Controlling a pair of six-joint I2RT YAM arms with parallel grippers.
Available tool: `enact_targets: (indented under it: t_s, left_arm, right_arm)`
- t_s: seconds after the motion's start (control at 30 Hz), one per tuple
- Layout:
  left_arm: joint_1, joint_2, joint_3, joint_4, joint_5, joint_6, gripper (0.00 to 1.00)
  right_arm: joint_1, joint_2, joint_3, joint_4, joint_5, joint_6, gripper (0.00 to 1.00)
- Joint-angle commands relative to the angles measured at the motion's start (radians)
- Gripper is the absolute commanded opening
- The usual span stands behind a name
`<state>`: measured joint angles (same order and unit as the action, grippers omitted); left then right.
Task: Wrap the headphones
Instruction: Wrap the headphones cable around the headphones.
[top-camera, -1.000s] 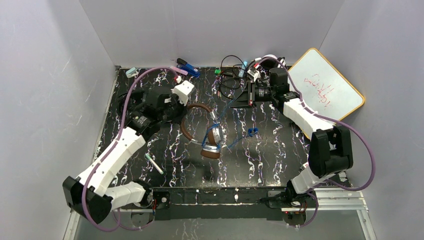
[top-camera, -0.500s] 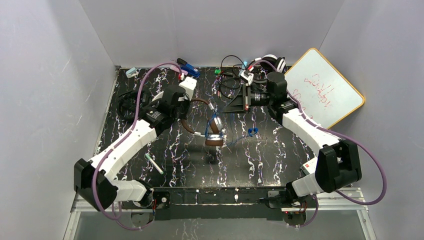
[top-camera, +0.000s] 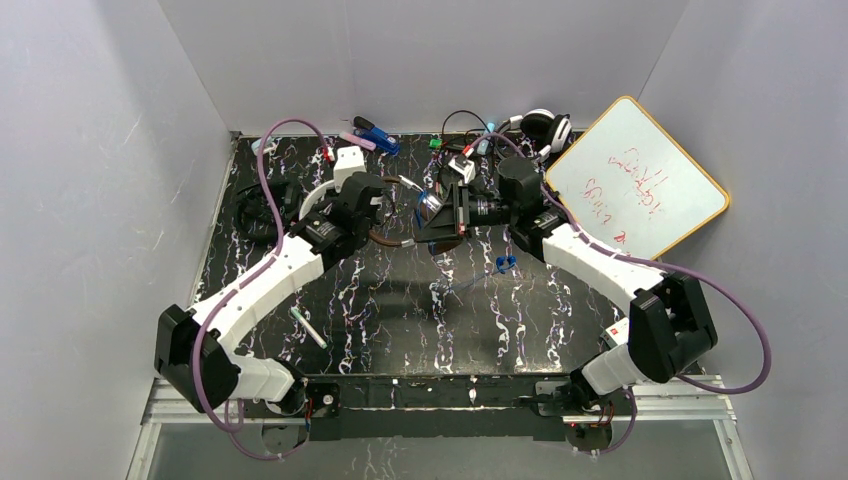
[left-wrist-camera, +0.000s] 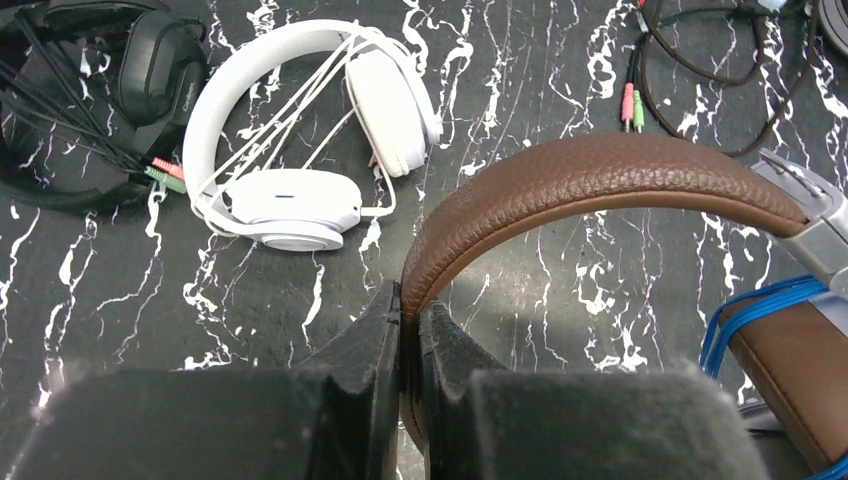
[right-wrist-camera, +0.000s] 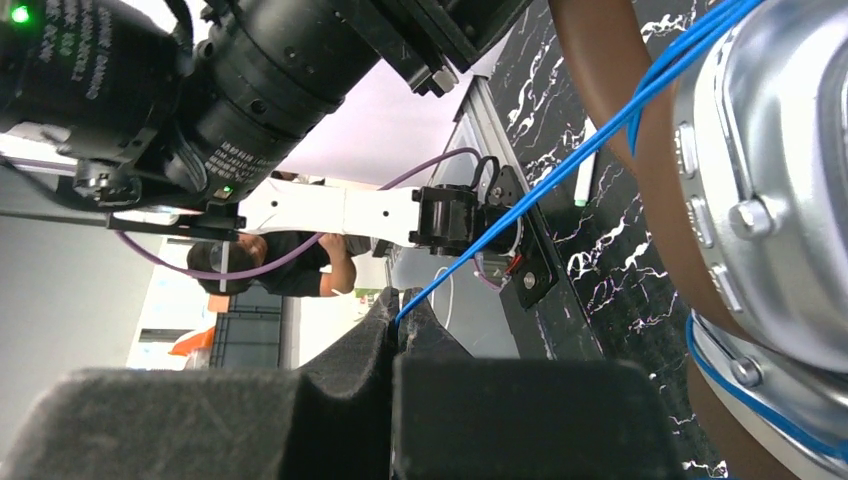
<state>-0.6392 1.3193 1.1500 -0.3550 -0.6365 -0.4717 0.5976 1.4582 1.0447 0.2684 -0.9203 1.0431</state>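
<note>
The left gripper (left-wrist-camera: 408, 312) was clenched on the padded brown leather headband of the brown-cupped headphones with silver metal yokes (left-wrist-camera: 600, 175), its jaws pinching the band's edge. The right gripper (right-wrist-camera: 400, 318) was shut tight on the thin blue cord (right-wrist-camera: 560, 170) that ran from the headset, part of it looped round the silver ear-cup housing. The headset hung between the two arms, over the black, white-veined tabletop (top-camera: 520, 320) towards the middle of its far edge. Below the left wrist, white plastic headphones (left-wrist-camera: 300, 190) with their white cord wound round them lay on the tabletop just beside all-black headphones (left-wrist-camera: 150, 70).
</note>
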Motion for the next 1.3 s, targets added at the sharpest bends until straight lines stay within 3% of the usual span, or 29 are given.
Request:
enact_targets:
  t_s: [0.0,0.1,0.5,0.93,1.27]
  left_arm:
    - [-0.013,0.025,0.044,0.011,-0.202,-0.182,0.00]
    - [-0.013,0.057,0.106,-0.072,-0.258,-0.323,0.00]
    - [0.042,0.180,0.347,-0.157,-0.114,-0.418,0.00]
    - [0.046,0.143,0.444,-0.175,-0.007,-0.415,0.00]
    - [0.046,0.099,0.526,-0.244,0.054,-0.390,0.00]
  right_arm:
    - [0.043,-0.005,0.048,-0.020,0.024,-0.057,0.01]
    - [0.076,0.005,0.063,-0.112,0.059,-0.121,0.01]
    - [0.108,-0.147,-0.163,-0.173,0.351,-0.263,0.02]
    - [0.111,-0.374,-0.443,0.055,0.595,-0.383,0.25]
    - [0.110,-0.393,-0.516,0.080,0.734,-0.441,0.24]
